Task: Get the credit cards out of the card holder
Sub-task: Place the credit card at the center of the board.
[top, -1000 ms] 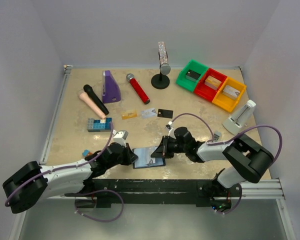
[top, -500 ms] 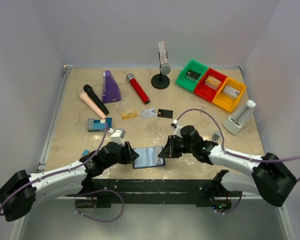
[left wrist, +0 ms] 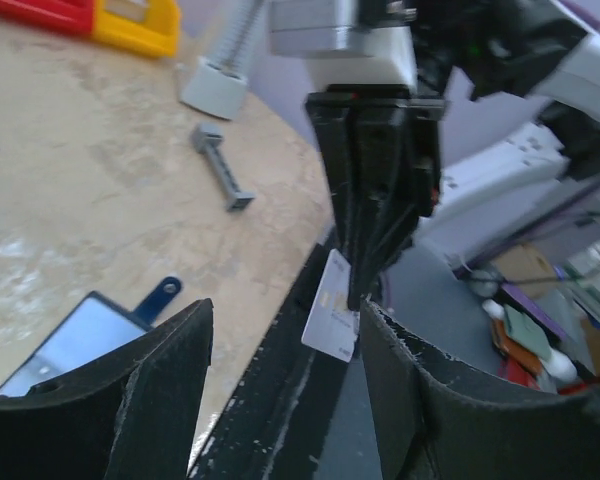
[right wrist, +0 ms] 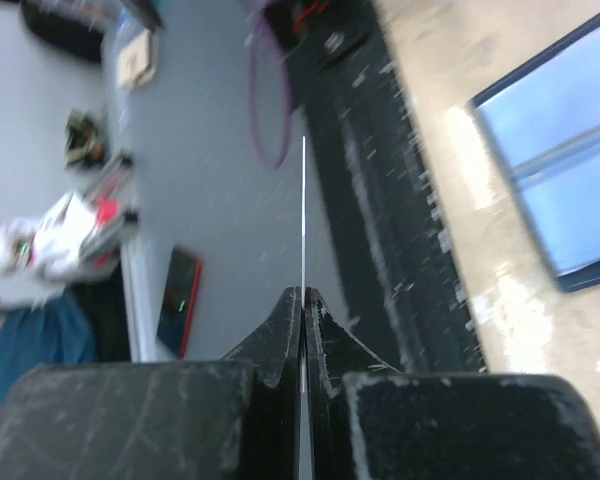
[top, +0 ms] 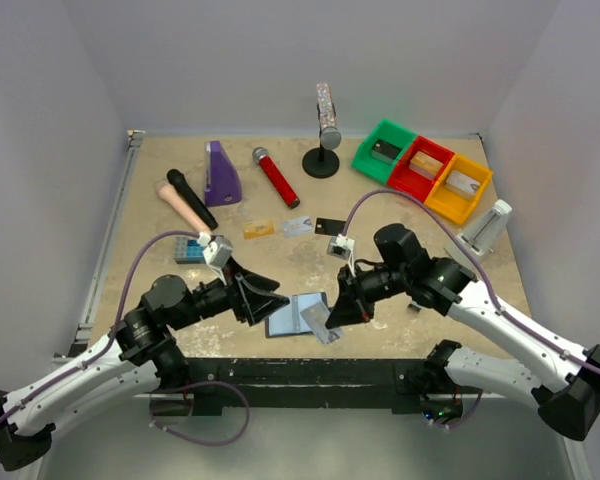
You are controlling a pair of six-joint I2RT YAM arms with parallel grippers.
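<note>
The card holder (top: 292, 314) lies open near the table's front edge, its blue-grey inside facing up; it also shows as the card holder (left wrist: 75, 340) and the card holder (right wrist: 565, 190). My right gripper (top: 332, 317) hovers just right of it, shut on a pale credit card (top: 321, 324). That card (left wrist: 332, 319) hangs from the right gripper (left wrist: 355, 292) and appears edge-on as the card (right wrist: 303, 215) in the right gripper (right wrist: 303, 293). My left gripper (top: 274, 300) is raised left of the holder, open and holding nothing (left wrist: 285, 310). Orange-gold (top: 259, 229), silvery (top: 297, 225) and black (top: 330, 226) cards lie mid-table.
A studded blue brick block (top: 197, 249) sits left of the holder. Microphones (top: 191, 198), a purple object (top: 221, 174), a mic stand (top: 324, 150) and green, red and yellow bins (top: 423, 170) line the back. A white stand (top: 483, 234) is at right. The black rail (top: 310, 370) edges the front.
My left gripper let go of the card holder, opened and rose almost straight up. My right gripper lifted away from the holder with a pale card pulled out.
</note>
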